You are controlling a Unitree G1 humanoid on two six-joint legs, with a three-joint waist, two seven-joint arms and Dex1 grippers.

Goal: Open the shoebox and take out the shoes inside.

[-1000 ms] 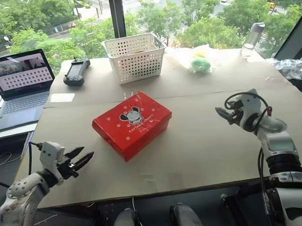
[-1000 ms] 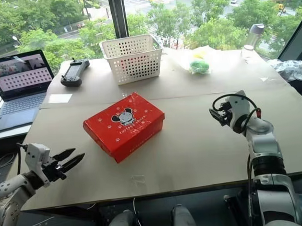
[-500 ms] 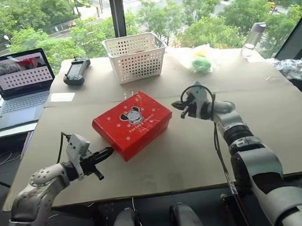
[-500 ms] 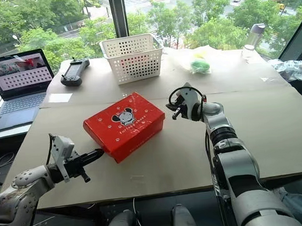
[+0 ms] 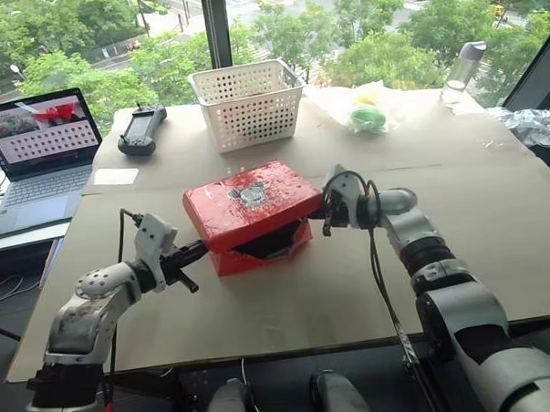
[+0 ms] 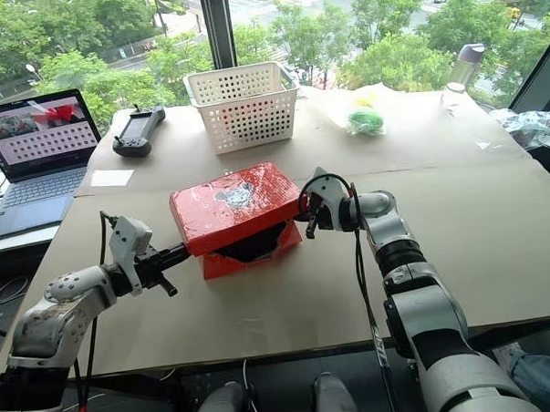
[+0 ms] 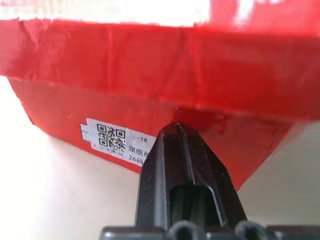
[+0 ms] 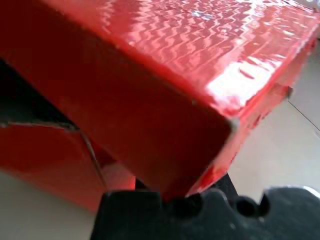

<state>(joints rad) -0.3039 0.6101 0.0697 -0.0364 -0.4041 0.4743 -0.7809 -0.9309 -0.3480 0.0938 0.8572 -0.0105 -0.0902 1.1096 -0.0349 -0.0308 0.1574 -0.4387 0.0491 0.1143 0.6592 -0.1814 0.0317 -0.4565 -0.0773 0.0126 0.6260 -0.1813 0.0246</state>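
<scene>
The left gripper, fingers pressed together and holding nothing, touches the shoebox's end at its nine o'clock, just under the lid edge. The shoebox sits mid-table, six o'clock from the white basket, lid raised, a dark gap along its front. At three o'clock, the closed right gripper meets the lid's corner.

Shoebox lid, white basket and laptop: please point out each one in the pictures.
shoebox lid (image 5: 252, 200), left eye view, middle of its red top.
white basket (image 5: 248, 111), left eye view, its front wall.
laptop (image 5: 42, 136), left eye view, its screen.
</scene>
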